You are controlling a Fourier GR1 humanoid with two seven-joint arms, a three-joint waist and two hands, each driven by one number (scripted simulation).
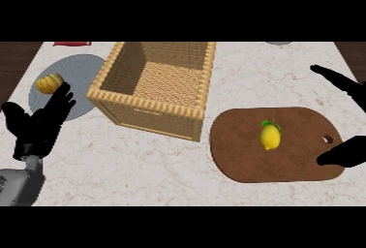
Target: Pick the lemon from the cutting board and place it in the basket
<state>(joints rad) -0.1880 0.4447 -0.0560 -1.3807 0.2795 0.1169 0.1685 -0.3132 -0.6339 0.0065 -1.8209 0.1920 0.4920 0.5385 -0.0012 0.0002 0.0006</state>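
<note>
A yellow lemon (pixel 270 136) with a green leaf lies near the middle of the brown cutting board (pixel 243 155). The woven basket (pixel 121 104) stands to the board's upper left, and nothing shows inside it. My right hand (pixel 349 150) comes in at the right edge, open, thumb low over the board's right end and fingers (pixel 336 78) stretched above; it is to the right of the lemon and apart from it. My left hand (pixel 39 121) rests open at the lower left, fingers up, well left of the basket.
A grey round plate (pixel 82 65) lies behind my left hand with an orange fruit (pixel 49 83) on it. A red object (pixel 71 43) and a grey one (pixel 280 43) peek in at the counter's far edge. Dark floor flanks the marble counter.
</note>
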